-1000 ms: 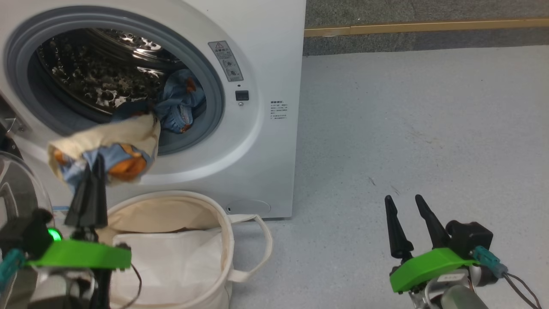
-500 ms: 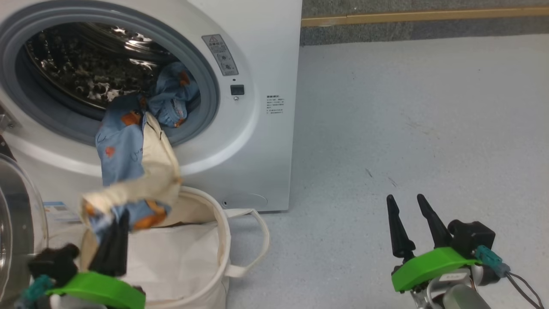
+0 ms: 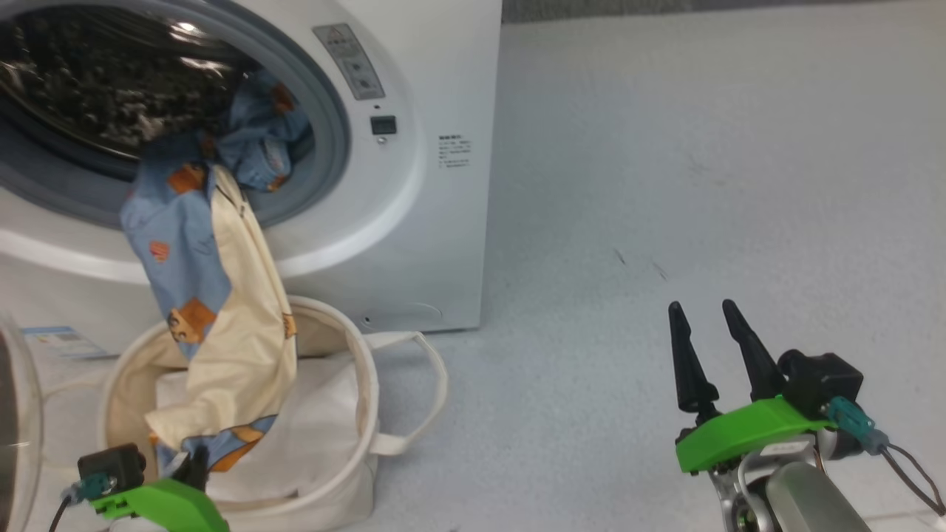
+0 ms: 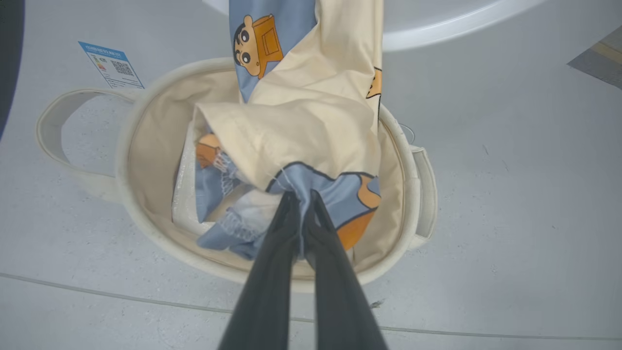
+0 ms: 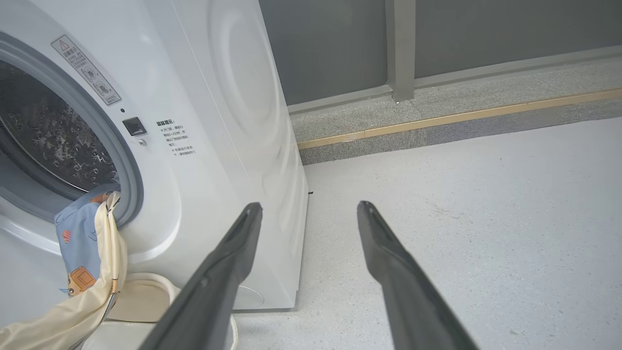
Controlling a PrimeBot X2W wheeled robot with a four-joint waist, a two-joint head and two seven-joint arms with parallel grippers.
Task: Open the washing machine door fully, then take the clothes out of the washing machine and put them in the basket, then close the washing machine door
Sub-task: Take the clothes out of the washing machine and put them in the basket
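The white washing machine [image 3: 414,185] stands with its drum mouth open. At the far left edge is the clear glass of the washing machine door [image 3: 16,414], swung open. A beige and blue garment of the clothes [image 3: 222,325] hangs from the drum mouth down into the cream basket [image 3: 366,384] below it. My left gripper [image 4: 301,200] is shut on that garment's lower end, inside the basket [image 4: 131,146]. A second light blue garment [image 3: 259,140] lies in the drum mouth. My right gripper [image 3: 706,314] stands open and empty over the floor, well right of the washing machine [image 5: 218,97].
A blue sticker [image 4: 112,65] lies flat beside the basket's left handle. Open grey floor [image 3: 702,185] stretches to the right of the washer. A kerb with a yellow strip [image 5: 461,116] runs along the back wall.
My left gripper has come down from drum height into the basket, drawing the beige and blue garment out so it hangs over the rim. The head camera has tilted downward. The right gripper stays put.
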